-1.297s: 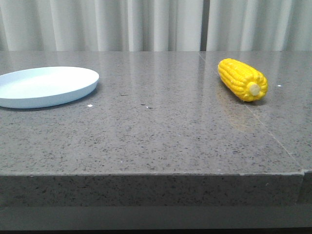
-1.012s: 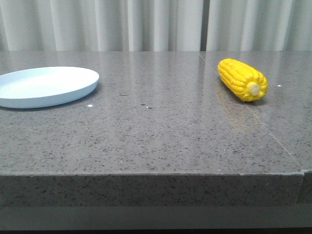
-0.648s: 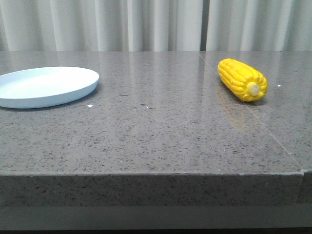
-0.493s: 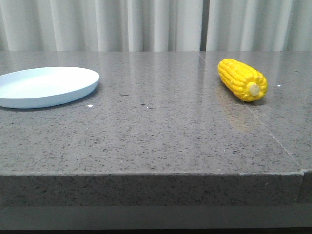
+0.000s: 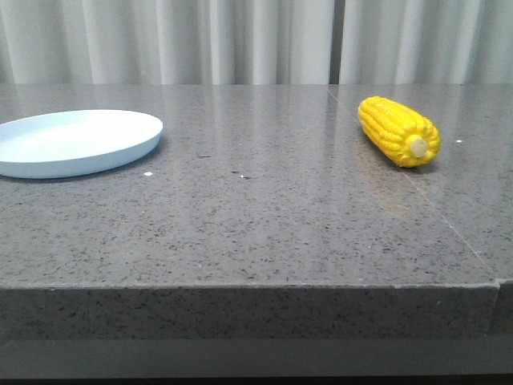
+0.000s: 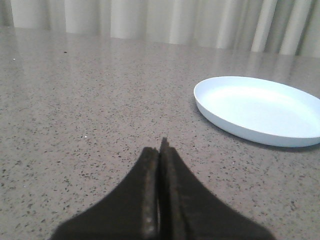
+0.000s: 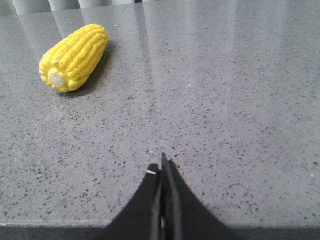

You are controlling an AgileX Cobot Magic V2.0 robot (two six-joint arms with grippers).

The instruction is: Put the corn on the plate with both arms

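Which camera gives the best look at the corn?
The right wrist view: the corn lies whole and large, kernel rows and pale stub end clear. The front view also shows it whole, but smaller, on the table's right. The left wrist view misses it.

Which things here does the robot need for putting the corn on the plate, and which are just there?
Needed for the job:
- corn, lying on the table's right side
- plate, on the left, nothing on it
- left tool, shut
- right tool, shut

Just there:
- grey speckled table
- white curtain behind
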